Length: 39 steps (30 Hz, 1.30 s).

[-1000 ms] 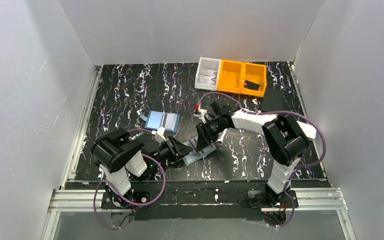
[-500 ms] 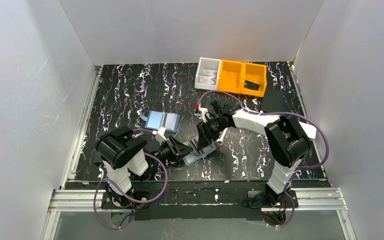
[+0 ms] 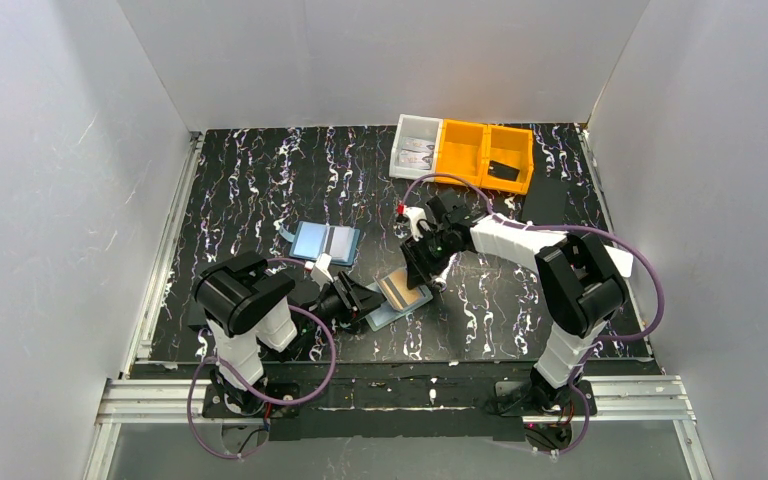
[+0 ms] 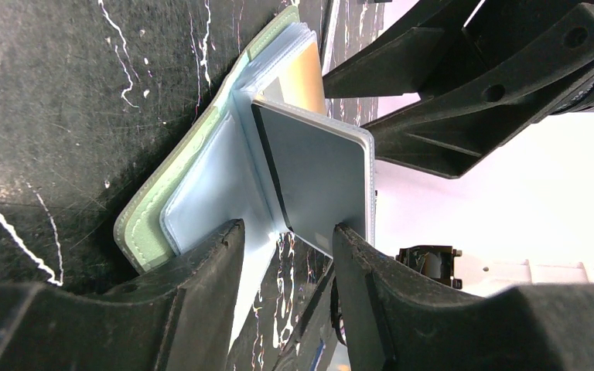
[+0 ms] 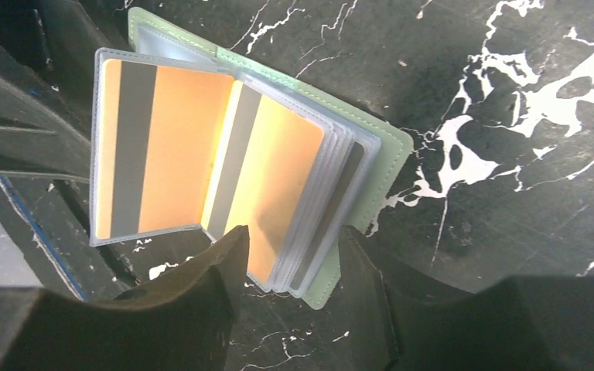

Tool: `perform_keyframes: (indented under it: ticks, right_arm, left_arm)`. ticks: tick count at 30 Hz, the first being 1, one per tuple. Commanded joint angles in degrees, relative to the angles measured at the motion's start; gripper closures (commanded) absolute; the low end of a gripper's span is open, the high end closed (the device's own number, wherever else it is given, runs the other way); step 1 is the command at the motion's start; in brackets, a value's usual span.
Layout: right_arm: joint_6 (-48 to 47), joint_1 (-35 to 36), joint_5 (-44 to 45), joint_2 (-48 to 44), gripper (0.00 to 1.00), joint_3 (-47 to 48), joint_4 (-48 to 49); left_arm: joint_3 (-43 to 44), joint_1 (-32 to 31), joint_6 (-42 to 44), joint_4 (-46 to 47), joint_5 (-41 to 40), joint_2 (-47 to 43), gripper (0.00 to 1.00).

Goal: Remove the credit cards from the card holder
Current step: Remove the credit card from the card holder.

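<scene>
The holder [image 3: 401, 293] lies open on the worktop [image 3: 260, 180], near the middle and just beyond the arms' bases, with its green cover [image 4: 143, 224] underneath. The left tool [image 4: 285, 228] reaches in low from the left, jaws spread. It straddles the foot of a clear sleeve [image 4: 370, 182] that stands up with a grey-blue card [image 4: 321, 174] inside, probably to steady the holder and keep the leaves fanned. The right tool [image 5: 292, 236] hangs over the holder's far-right side, jaws likewise spread, straddling the edge of the sleeve stack [image 5: 340, 193], where two orange cards [image 5: 178, 147] show their stripes. Neither tool looks clamped on anything. No card seems free of its sleeve, so the next grip should catch a card edge alone.
</scene>
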Motion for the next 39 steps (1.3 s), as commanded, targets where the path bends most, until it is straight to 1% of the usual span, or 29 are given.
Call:
perform_keyframes:
  ticks: [1,4,5,8,10,12,16,19,23,29,31,33,34,35,37,39]
  right_arm:
    - [-2.3,-0.3,2.8,-2.3,0.45,1.6,0.0]
    - [-3.5,-0.4,3.9,-4.4,0.41,1.5,0.5]
    - [-3.9,-0.6,2.9,-5.3,0.39,1.1,1.0]
    - [-5.2,-0.6,-4.8,-8.0,0.34,-0.7,2.7]
    - [-6.4,-0.2,-10.3,-8.1,0.31,-0.7,2.0]
    - [-7.1,0.8,-12.2,-7.6,0.29,-0.4,1.4]
    - [-5.6,3.0,-12.9,-6.1,0.28,0.1,1.9]
    - [-2.8,3.7,-11.1,-4.0,0.31,0.3,3.0]
    - [-1.7,4.2,-11.6,-1.3,0.34,1.0,2.6]
    - [-0.9,5.3,-10.6,-1.1,0.38,1.5,3.0]
    - [-0.8,5.3,-11.8,-1.5,0.37,1.5,3.2]
    - [-0.4,5.3,-12.8,-2.1,0.32,1.4,3.5]
    - [0.1,5.3,-13.2,-2.4,0.27,1.3,3.9]
    - [0.5,5.2,-13.5,-2.5,0.26,1.0,4.4]
    - [0.9,5.3,-13.8,-2.5,0.24,1.0,4.7]
    - [1.3,5.2,-13.9,-2.1,0.25,1.0,4.7]
  left_arm:
    - [-0.2,0.3,2.2,-5.6,-0.7,1.8,0.54]
    - [-0.2,0.3,2.2,-5.6,-0.7,1.8,0.54]
    - [-0.2,0.3,2.2,-5.6,-0.6,1.8,0.54]
    - [-0.1,0.3,2.2,-5.6,-0.4,2.0,0.54]
    - [0.2,0.3,2.2,-5.6,-0.2,2.2,0.54]
    - [0.5,0.3,2.1,-5.7,0.2,2.3,0.54]
    - [1.3,0.3,1.9,-5.7,0.9,2.7,0.54]
    - [1.7,0.3,1.8,-5.7,1.2,2.8,0.54]
    - [1.9,0.3,1.7,-5.7,1.4,3.1,0.54]
    - [2.1,0.3,1.6,-5.7,1.7,3.6,0.54]
    - [2.4,0.3,1.6,-5.7,1.9,3.9,0.54]
    - [2.8,0.4,1.5,-5.7,2.3,4.3,0.54]
    - [3.0,0.3,1.5,-5.7,2.6,4.5,0.54]
    - [3.2,0.3,1.5,-5.7,2.8,4.5,0.55]
    - [3.4,0.4,1.5,-5.7,2.9,4.6,0.55]
    - [3.6,0.3,1.5,-5.7,2.9,4.7,0.55]
